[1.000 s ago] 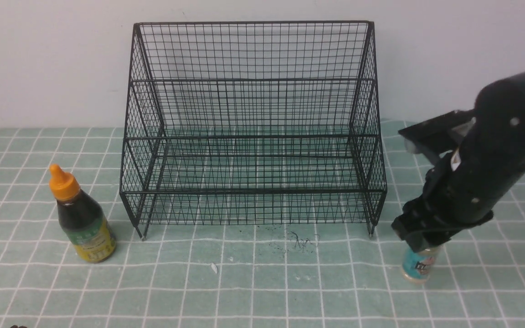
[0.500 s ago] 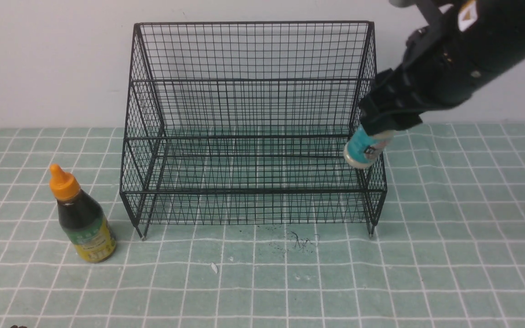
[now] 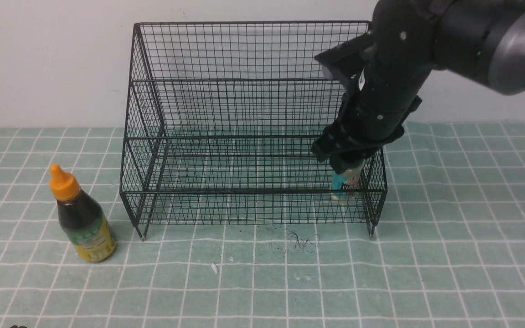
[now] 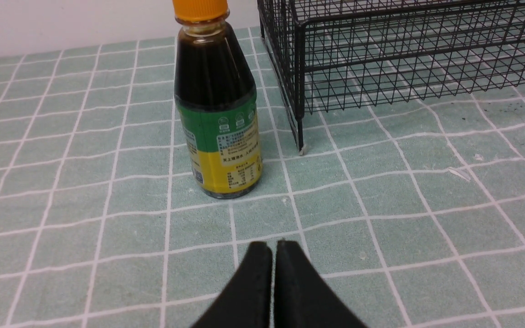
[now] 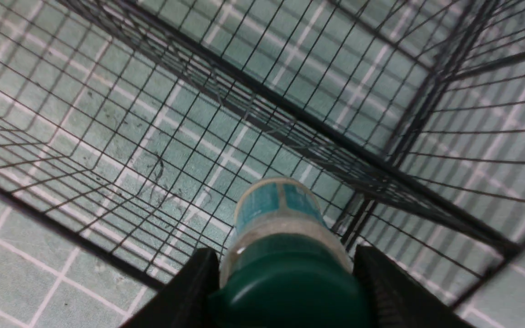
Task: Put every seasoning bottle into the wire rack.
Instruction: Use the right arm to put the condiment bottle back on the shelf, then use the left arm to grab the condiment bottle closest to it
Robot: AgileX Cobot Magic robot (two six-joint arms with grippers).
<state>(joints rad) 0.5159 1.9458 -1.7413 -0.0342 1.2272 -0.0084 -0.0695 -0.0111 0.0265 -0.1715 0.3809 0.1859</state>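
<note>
Lowered from above the rack's rim since the previous front picture, the small clear shaker with dark green lid and teal label [image 3: 345, 182] now sits inside the large black wire-mesh stepped rack [image 3: 253, 191], at the front compartment's four o'clock corner. The black right gripper [image 5: 287, 278] pinches it around the lid, jaws on either side. The tall dark-liquid bottle with orange pointed cap and yellow-green label [image 3: 84, 218] stands outside, near the rack, at its eight o'clock. The black left gripper [image 4: 271, 250] has its jaws pressed together, holding nothing, apart from that bottle.
</note>
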